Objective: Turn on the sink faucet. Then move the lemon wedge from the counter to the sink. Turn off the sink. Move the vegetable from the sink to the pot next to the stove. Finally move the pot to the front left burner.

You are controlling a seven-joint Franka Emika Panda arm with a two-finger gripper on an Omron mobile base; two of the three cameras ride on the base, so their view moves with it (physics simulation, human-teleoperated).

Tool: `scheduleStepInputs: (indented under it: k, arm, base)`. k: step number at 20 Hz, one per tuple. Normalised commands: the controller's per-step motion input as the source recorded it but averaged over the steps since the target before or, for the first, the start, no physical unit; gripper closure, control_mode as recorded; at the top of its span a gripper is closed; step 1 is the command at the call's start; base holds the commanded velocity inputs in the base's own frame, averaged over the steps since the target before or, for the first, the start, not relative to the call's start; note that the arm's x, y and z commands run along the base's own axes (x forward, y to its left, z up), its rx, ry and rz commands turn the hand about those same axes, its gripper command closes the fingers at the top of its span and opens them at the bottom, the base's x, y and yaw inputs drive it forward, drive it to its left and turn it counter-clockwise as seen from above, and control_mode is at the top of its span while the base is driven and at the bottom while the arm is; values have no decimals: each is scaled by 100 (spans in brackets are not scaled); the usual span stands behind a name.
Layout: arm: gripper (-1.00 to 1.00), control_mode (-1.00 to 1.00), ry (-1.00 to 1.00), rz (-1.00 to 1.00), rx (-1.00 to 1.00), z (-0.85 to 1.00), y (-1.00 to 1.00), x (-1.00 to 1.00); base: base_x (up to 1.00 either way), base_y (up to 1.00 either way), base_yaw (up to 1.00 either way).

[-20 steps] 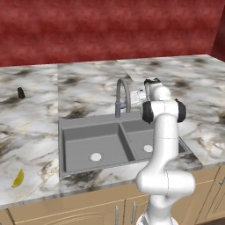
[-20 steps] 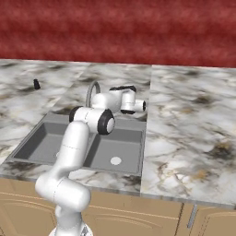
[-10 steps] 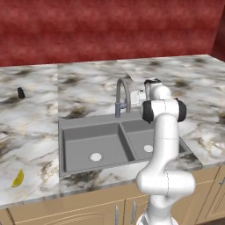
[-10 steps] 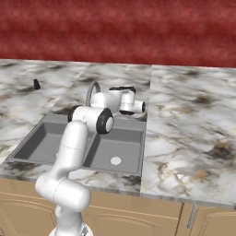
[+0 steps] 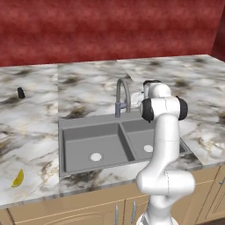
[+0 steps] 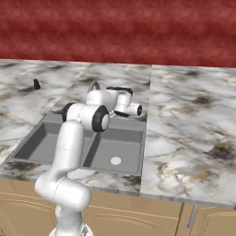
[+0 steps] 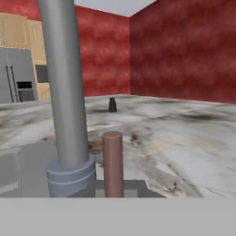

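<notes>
**At the tap, fingers drawn together**

We see the white arm with dark joints rising in front of the tan wooden cabinets (image 5: 88,208) and reaching back over the grey rectangular double-basin sink (image 5: 94,145), each basin with a white round drain. The hand sits low behind the sink's back edge, just right of the tall grey metal gooseneck faucet (image 5: 123,96), with the two-finger gripper (image 5: 139,100) pointing toward the faucet's base. In the right base view the same hand lies beside the faucet (image 6: 94,86), whose arch is mostly hidden behind the arm, and the gripper (image 6: 137,109) is turned so that we cannot make out its tips. The fingers are drawn fully together; we cannot tell from the pictures whether they pinch anything.

From the hand view we look straight at the thick grey stem of the faucet (image 7: 64,92), standing upright on its ringed collar, and just to its right at a short reddish-brown upright rod (image 7: 112,163) rising from the faucet's grey base plate. No water shows at the spout or in the basins.

The tiny yellow crescent-shaped lemon wedge (image 5: 17,178) lies on the white-grey marble counter with brown and black veins (image 5: 30,132), near its front edge, well apart from the sink on its left side. A small black cone-shaped object (image 5: 20,92) stands farther back on that same side, near the red wall (image 5: 110,30).
</notes>
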Motion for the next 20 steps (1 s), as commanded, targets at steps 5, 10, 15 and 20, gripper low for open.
scheduleStepInputs:
  k: [5, 10, 15, 20]
  arm:
    - [100, -100, 0, -9, 0, 1, -14, 0]
    - [100, -100, 0, -11, 0, 4, -26, 0]
    - [100, -100, 0, -12, 0, 5, -34, 3]
    - [100, -100, 1, -14, 0, 1, -36, 1]
  base:
    - [0, 0, 0]
    - [0, 0, 0]
    - [0, 0, 0]
    - [0, 0, 0]
